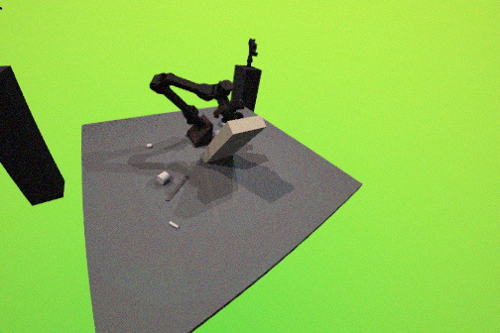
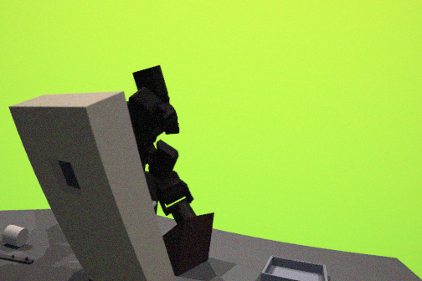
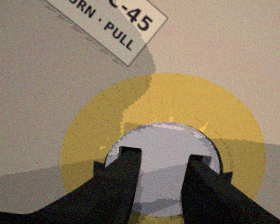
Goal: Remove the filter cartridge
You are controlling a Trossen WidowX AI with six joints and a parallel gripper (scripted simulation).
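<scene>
The round cartridge (image 3: pixel 162 137) has a pale grey face and sits inside a yellow ring (image 3: pixel 206 100) on the panel. Dark notches show at its left and right edges. How far it stands out cannot be told. My gripper (image 3: pixel 160 160) is shut on the cartridge, with one fingertip in each slot and the strip of face between them. The beige service panel (image 1: pixel 225 144) (image 2: pixel 115 170) (image 3: pixel 21 75) leans, and hides the fingertips in the exterior view. The grey tray (image 2: pixel 297 263) lies at the lower right in the exterior view, cut off by the frame edge.
A label (image 3: pixel 123 42) is above the ring. A white cylinder (image 1: pixel 163 177) (image 2: pixel 15 236) and a dark bar (image 1: pixel 177 188) (image 2: pixel 17 258) lie beyond the panel. Small white pieces (image 1: pixel 149 146) (image 1: pixel 174 225) lie on the table. A dark pillar (image 1: pixel 246 84) stands behind the arm.
</scene>
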